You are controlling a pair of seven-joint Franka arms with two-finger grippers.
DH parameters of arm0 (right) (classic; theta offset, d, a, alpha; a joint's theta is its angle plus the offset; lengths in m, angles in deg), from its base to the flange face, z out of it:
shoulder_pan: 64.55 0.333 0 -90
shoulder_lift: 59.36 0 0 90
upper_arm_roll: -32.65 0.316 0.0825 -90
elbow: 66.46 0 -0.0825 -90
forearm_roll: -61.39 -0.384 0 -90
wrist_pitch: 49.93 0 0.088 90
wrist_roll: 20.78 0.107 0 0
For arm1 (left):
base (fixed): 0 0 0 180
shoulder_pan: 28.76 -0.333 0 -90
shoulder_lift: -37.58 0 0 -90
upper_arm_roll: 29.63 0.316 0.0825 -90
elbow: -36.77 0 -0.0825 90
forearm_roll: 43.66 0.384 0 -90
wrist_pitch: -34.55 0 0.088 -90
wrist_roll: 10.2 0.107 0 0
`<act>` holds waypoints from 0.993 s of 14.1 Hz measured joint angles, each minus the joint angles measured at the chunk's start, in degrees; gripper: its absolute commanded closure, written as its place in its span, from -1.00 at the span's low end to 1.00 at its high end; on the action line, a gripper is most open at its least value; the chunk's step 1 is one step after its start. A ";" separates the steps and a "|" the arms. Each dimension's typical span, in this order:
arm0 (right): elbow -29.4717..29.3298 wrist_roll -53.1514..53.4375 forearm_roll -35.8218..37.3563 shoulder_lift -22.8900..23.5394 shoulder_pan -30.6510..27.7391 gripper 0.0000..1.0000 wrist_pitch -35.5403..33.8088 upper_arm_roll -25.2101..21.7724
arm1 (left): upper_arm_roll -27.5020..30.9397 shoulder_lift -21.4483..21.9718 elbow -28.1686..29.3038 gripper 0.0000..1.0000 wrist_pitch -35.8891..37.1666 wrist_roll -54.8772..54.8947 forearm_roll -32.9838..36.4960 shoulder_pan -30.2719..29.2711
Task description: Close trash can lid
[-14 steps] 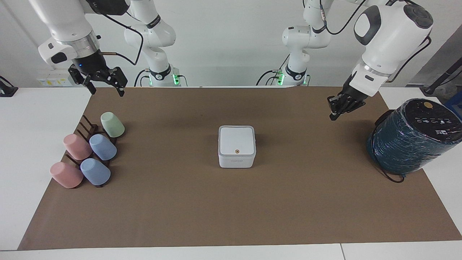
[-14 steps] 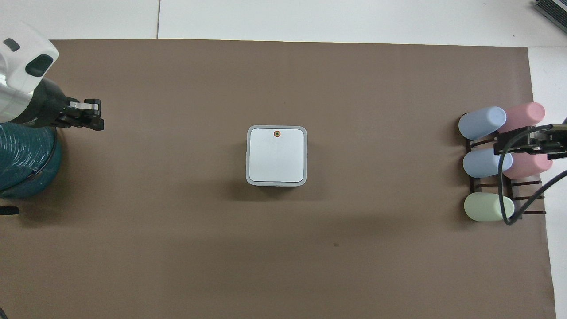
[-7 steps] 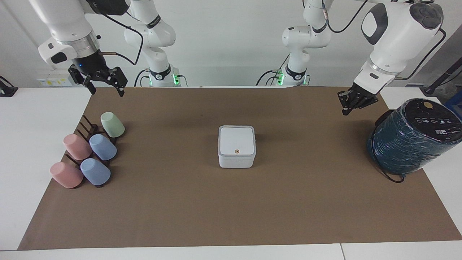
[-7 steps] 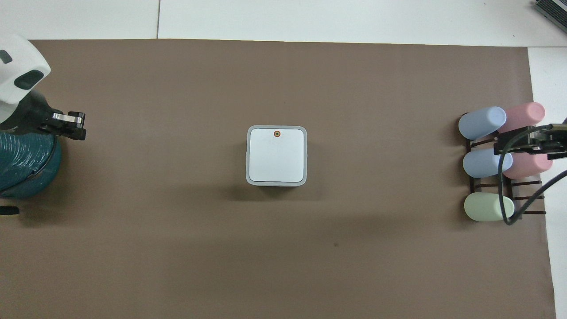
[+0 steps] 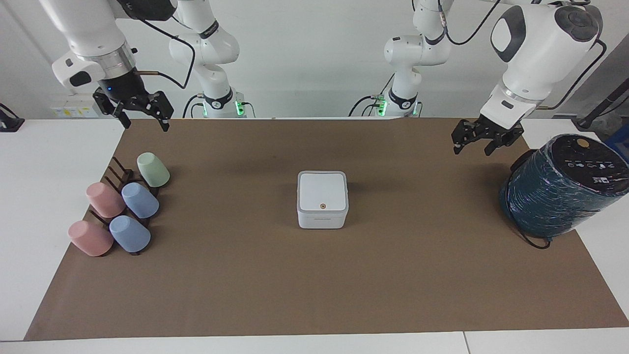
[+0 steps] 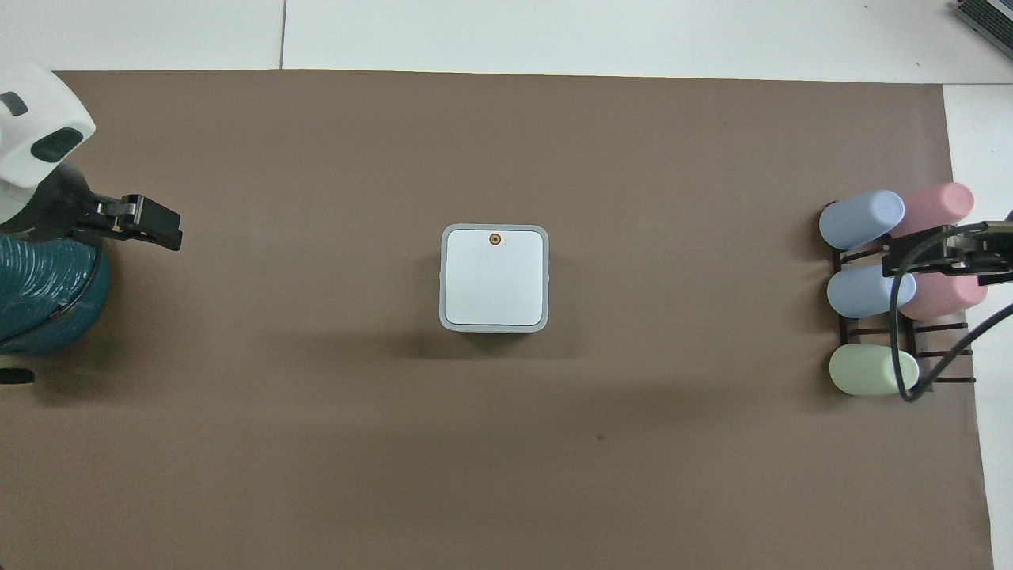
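Brown table mat (image 5: pixel 314 285) bearing the trash can (image 5: pixel 322 216), lid (image 5: pixel 322 191) flat on top; left gripper (image 5: pixel 471 147) and right gripper (image 5: pixel 143 123) both spread wide, holding nothing, raised at opposite ends.

The lid (image 5: pixel 322 191) is seen shut flat on the trash can (image 5: pixel 322 216) at mid-mat, while the left gripper (image 5: pixel 472 147) is held spread above the mat near the teal cylinder (image 5: pixel 560 191), empty.

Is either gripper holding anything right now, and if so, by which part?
Nothing is held. The left gripper and the right gripper both hang open and empty over the mat, well apart from the trash can, whose lid lies flat.
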 measured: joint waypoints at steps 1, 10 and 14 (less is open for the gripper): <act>0.00 0.00 0.00 0.00 0.00 -1.00 0.00 0.00 | -0.01 0.03 0.00 -1.00 -0.02 0.00 0.00 0.01; 0.00 0.00 0.00 0.00 0.00 -1.00 0.00 0.00 | -0.09 0.29 -0.01 -1.00 -1.17 0.13 0.03 0.02; 0.00 0.00 0.00 0.00 0.00 -1.00 0.00 0.00 | -0.09 0.29 -0.01 -1.00 -1.78 0.29 0.05 0.02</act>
